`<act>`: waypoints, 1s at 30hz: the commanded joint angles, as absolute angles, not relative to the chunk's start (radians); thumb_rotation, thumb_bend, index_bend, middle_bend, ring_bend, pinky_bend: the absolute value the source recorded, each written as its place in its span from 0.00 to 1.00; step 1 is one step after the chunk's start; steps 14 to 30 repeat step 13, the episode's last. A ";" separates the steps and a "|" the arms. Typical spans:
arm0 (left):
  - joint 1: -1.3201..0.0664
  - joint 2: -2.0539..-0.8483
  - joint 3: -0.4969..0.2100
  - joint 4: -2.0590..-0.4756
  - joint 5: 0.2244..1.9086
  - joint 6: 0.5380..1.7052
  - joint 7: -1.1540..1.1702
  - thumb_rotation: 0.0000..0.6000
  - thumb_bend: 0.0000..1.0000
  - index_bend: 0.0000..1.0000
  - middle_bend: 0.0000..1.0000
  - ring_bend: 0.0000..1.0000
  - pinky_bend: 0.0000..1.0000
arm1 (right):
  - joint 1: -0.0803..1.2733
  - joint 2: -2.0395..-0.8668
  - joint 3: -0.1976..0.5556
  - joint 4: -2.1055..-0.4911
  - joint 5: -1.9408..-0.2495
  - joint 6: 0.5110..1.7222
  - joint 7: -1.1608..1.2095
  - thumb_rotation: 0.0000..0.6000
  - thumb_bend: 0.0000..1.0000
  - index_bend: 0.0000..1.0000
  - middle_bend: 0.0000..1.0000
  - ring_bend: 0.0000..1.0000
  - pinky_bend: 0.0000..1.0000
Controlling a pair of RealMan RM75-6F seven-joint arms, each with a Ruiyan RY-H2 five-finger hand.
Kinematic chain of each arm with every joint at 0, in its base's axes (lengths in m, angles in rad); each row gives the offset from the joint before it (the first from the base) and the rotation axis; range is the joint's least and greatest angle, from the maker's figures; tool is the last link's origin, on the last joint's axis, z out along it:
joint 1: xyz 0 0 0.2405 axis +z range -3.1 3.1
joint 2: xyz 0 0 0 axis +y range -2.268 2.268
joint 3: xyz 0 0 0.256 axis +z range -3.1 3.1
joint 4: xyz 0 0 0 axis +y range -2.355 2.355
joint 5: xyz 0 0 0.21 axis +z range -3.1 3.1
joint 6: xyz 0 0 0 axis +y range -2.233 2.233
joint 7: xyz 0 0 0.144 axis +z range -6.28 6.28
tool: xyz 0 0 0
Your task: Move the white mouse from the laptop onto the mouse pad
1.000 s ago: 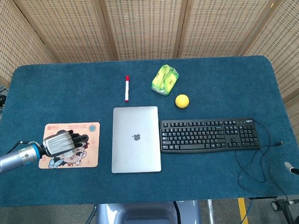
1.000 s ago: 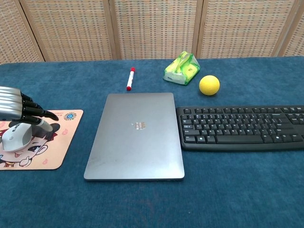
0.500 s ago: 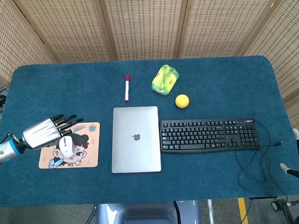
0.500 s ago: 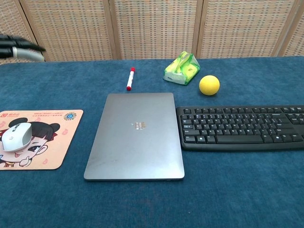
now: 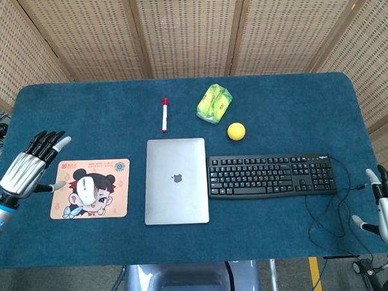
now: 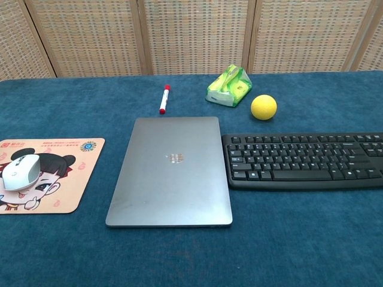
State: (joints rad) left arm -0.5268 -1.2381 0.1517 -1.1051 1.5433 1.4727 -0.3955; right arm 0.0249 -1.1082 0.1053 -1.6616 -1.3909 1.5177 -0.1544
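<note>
The white mouse point(image 5: 86, 189) point(image 6: 20, 172) lies on the cartoon-printed mouse pad point(image 5: 111, 199) point(image 6: 60, 188), left of the closed silver laptop point(image 5: 176, 180) point(image 6: 172, 170). My left hand point(image 5: 31, 169) hovers off the pad's left edge with fingers spread, holding nothing; only the head view shows it. At the lower right edge of the head view my right hand point(image 5: 386, 205) is raised beside the table with fingers apart and nothing in it. No hand shows in the chest view.
A black keyboard point(image 5: 270, 175) point(image 6: 305, 160) with its cable lies right of the laptop. Behind are a red-capped marker point(image 5: 165, 114) point(image 6: 163, 99), a green tissue pack point(image 5: 214, 103) point(image 6: 228, 86) and a yellow ball point(image 5: 236, 131) point(image 6: 264, 107). Wicker screens stand behind the blue table.
My left hand let go of the mouse on the pad, lifted and drew back to the left, leaving the chest view. My right hand shifted a little at the right edge.
</note>
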 commanded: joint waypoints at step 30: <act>-0.225 -1.082 0.096 -1.758 1.386 1.547 0.062 1.00 0.00 0.00 0.00 0.00 0.00 | 0.002 -1.074 0.080 -1.684 -1.461 1.558 -0.090 1.00 0.05 0.06 0.00 0.00 0.00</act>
